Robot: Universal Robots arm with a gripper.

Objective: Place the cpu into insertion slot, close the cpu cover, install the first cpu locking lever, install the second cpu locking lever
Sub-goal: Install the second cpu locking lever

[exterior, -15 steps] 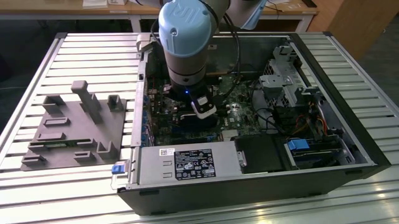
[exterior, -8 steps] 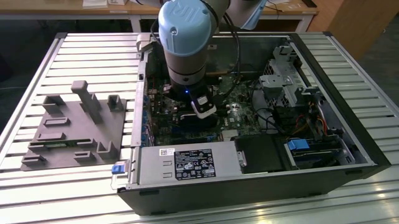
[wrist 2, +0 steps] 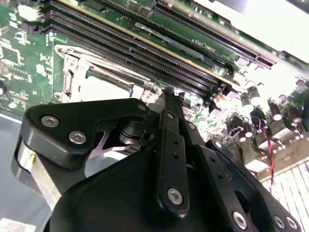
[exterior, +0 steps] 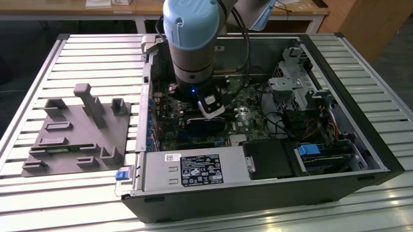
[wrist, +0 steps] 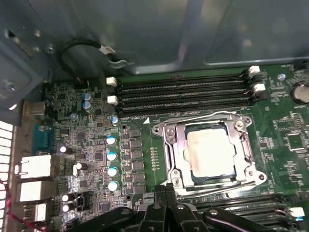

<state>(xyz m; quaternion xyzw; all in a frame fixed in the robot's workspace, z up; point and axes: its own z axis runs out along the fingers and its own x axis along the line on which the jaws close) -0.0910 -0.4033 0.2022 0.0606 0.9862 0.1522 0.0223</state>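
In the first wrist view, the cpu [wrist: 211, 151] lies flat in the insertion slot [wrist: 166, 129] on the green motherboard, its silver-grey top showing. The silvery cpu cover [wrist: 243, 145] lies down around it like a frame. Thin metal lever rods run along the slot's edges. My gripper [wrist: 166, 192] is just beside the slot, fingers pressed together and holding nothing. In the second wrist view, the gripper [wrist 2: 166, 94] tips hang close above the board next to the bright slot [wrist 2: 104, 84]. In the exterior view, the gripper [exterior: 213, 108] reaches down into the open computer case.
Long black memory slots [wrist: 183, 89] flank the socket on both sides. Capacitors [wrist: 111, 154], rear ports [wrist: 36, 166] and a black cable [wrist: 87, 46] sit nearby. A power supply [exterior: 193, 169], a drive cage [exterior: 293, 82] and the case walls hem in the arm. A grey fixture plate [exterior: 77, 130] lies outside.
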